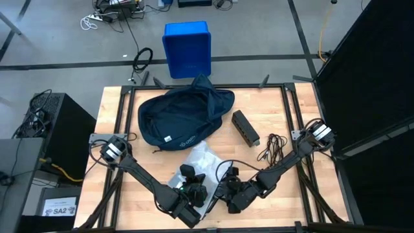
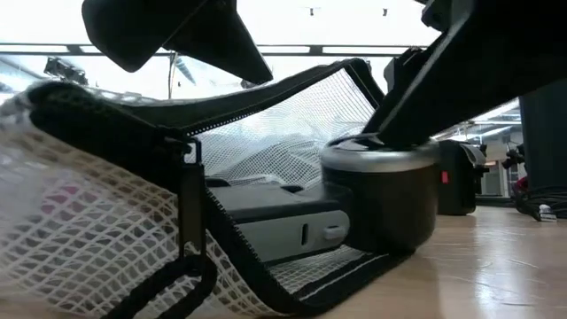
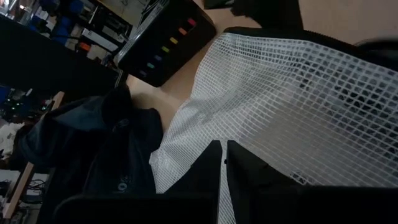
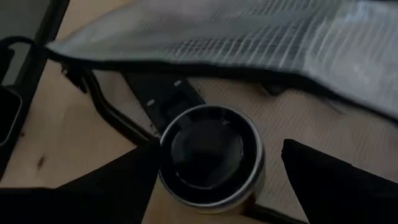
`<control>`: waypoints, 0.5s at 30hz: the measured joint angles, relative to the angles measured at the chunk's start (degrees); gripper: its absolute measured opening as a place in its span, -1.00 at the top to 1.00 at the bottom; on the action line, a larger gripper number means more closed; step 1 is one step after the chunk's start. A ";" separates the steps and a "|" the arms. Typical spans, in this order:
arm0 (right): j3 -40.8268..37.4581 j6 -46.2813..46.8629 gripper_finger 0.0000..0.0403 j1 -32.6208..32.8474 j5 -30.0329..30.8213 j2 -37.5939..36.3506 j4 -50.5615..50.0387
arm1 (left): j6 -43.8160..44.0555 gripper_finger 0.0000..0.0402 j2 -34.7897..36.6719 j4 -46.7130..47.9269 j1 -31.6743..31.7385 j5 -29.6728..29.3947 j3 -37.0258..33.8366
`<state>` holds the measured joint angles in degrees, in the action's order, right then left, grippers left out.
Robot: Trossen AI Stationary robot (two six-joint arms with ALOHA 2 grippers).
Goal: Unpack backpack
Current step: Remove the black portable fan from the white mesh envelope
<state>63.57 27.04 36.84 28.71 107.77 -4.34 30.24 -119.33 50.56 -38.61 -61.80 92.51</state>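
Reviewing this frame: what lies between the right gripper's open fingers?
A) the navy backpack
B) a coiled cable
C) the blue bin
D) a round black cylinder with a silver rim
D: in the right wrist view the right gripper stands open with its fingers on either side of the round cylinder, beside the mesh pouch.

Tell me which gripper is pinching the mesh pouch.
The left gripper, fingers shut on the white mesh pouch. The right gripper stands open around a round black cylinder.

The backpack point(image 1: 181, 118) is set at twelve o'clock on the table point(image 1: 272, 110). The mesh pouch point(image 1: 197, 162) lies at six o'clock of it, the power strip point(image 1: 245, 127) at three o'clock.
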 joint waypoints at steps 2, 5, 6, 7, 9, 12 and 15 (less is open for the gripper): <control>0.00 -0.17 -0.62 -0.26 0.77 0.00 1.26 | 0.00 1.00 0.00 0.01 0.00 0.04 0.00; 0.02 -2.37 -0.66 -0.76 1.66 0.00 2.55 | 0.02 1.00 0.00 -0.01 0.00 0.02 0.00; 0.02 -3.23 -0.67 -0.87 1.64 0.00 2.57 | 0.00 1.00 0.00 0.01 0.00 0.05 0.00; 0.02 -3.80 -0.69 -0.91 1.64 0.00 2.42 | 0.00 1.00 0.00 0.01 0.00 0.18 0.00; 0.02 -4.04 -0.71 -0.94 1.62 0.00 2.39 | 0.00 1.00 0.00 0.01 0.00 1.00 0.00; 0.02 -4.09 -0.76 -0.89 0.17 -0.02 2.31 | -0.01 1.00 0.00 0.01 0.00 1.25 0.00; 0.02 -4.17 -0.82 -0.87 -2.92 -0.02 1.20 | -0.27 1.00 0.00 0.02 0.00 1.24 0.00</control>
<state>63.59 22.87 35.97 25.79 107.74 -3.14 29.97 -119.33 50.58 -38.61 -60.56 92.51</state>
